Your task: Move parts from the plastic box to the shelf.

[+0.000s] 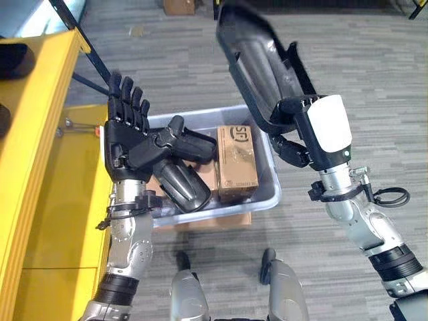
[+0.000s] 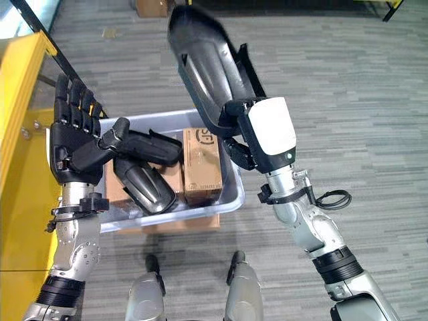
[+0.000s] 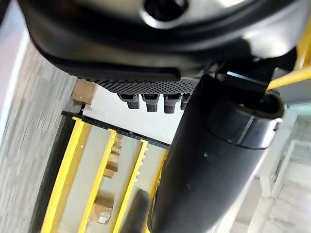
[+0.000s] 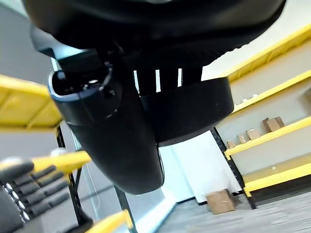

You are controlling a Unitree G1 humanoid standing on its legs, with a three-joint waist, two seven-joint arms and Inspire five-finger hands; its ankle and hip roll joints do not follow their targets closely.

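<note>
My left hand (image 1: 127,137) is raised beside the grey plastic box (image 1: 269,190), fingers straight up, thumb out to the side, holding nothing. Black moulded parts lie in the box's left half. My right hand (image 1: 319,130), with its white cover, is shut on a long black curved shell part (image 1: 257,57) and holds it high above the box's right side; the same part shows in the middle of the right wrist view (image 4: 116,141). Brown cartons (image 1: 236,160) stand inside the box. The yellow shelf (image 1: 40,127) runs along the left.
The plastic box rests on a flat piece of cardboard (image 1: 221,221) on the grey floor. A black diagonal brace (image 1: 90,60) of the shelf stands just behind my left hand. Far yellow racks (image 4: 267,136) with small boxes stand in the background.
</note>
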